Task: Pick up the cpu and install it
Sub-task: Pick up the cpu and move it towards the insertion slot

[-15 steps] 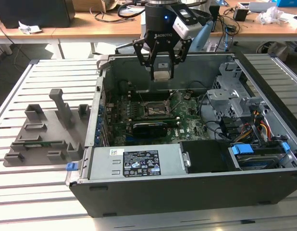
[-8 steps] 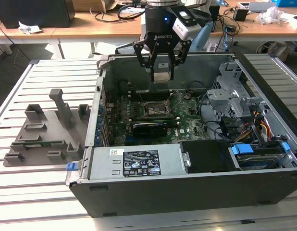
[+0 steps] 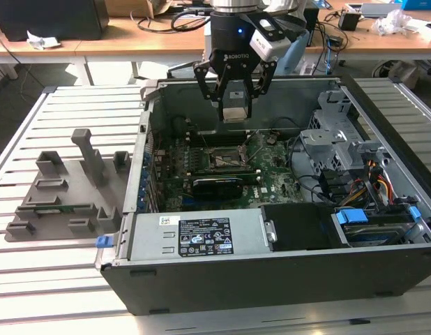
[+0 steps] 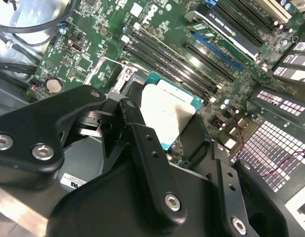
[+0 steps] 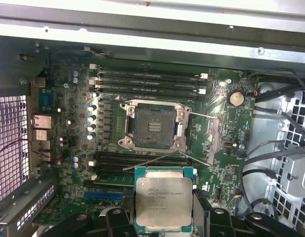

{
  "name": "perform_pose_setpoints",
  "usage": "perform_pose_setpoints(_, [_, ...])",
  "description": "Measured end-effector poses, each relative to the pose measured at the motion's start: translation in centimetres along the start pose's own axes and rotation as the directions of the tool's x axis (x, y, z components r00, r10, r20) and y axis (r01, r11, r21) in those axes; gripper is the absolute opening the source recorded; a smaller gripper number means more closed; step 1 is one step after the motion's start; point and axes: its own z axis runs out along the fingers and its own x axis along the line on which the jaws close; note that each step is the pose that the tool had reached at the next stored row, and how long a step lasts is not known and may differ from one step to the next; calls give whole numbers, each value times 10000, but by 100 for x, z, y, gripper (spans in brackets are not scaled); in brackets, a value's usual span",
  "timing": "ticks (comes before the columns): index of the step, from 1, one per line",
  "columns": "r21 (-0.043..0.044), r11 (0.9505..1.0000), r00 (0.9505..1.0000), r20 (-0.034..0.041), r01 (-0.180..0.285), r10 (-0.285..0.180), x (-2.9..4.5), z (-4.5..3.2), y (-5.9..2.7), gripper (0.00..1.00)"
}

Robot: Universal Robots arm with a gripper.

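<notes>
At the exterior view's left, a moulded grey plastic tray point(image 3: 69, 195) with blocky ribs lies on the slatted metal table point(image 3: 34, 293), and beside it stands the open black computer case point(image 3: 271, 286). Above the case hangs the black gripper point(image 3: 234, 105), its fingers pinched on the edges of the cpu point(image 3: 233, 113) — a thin flat square held in the air above the green motherboard point(image 3: 271, 185). In the first wrist view the cpu's matt silver-grey lid, rimmed in green, lies near the square socket point(image 5: 151, 126) — a bright metal frame around a dark pin field.
</notes>
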Motion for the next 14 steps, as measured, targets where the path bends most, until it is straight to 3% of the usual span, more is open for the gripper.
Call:
perform_pose_setpoints(5, [13, 10000, 10000, 11, 61, -61, -3, 76, 71, 55])
perform_pose_setpoints(9, [13, 10000, 10000, 11, 64, -64, -4, 77, 81, 55])
perform_pose_setpoints(10, [-24, 10000, 10000, 15, 64, -64, -4, 77, 81, 55])
perform_pose_setpoints(11, [-126, 9999, 10000, 22, 61, -61, -4, 77, 81, 55])
perform_pose_setpoints(12, [-301, 9995, 10000, 35, 55, -54, -4, 77, 80, 55])
perform_pose_setpoints(13, [-745, 9972, 10000, 68, 43, -38, -3, 78, 76, 55])
perform_pose_setpoints(14, [-1016, 9948, 10000, 87, 38, -29, -3, 78, 73, 55])
